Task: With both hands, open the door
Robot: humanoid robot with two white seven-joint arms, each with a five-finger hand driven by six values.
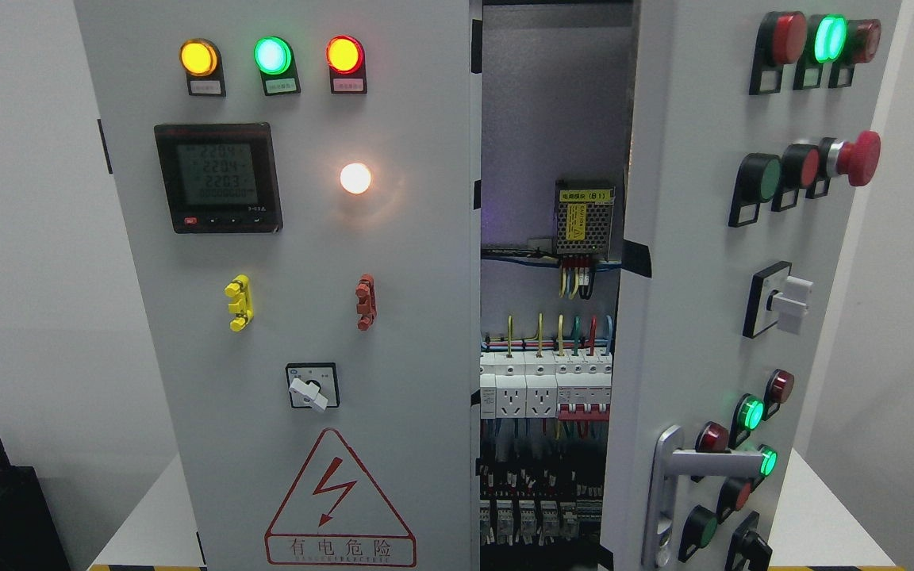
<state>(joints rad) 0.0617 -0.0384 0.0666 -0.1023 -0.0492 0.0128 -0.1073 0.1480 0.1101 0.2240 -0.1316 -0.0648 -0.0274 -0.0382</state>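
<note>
Standing ajar: right door (687, 262), handle (683, 468) untouched; hands unseen, state unknown.

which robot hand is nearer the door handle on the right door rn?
Neither can be judged: no robot hand or arm shows in the head view. The silver door handle sits low on the right door, which already stands ajar, exposing the breakers inside.

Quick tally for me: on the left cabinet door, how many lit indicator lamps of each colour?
Lit lamps on the left door:
Amber: 1
Green: 1
Red: 1
White: 1
Total: 4
</note>
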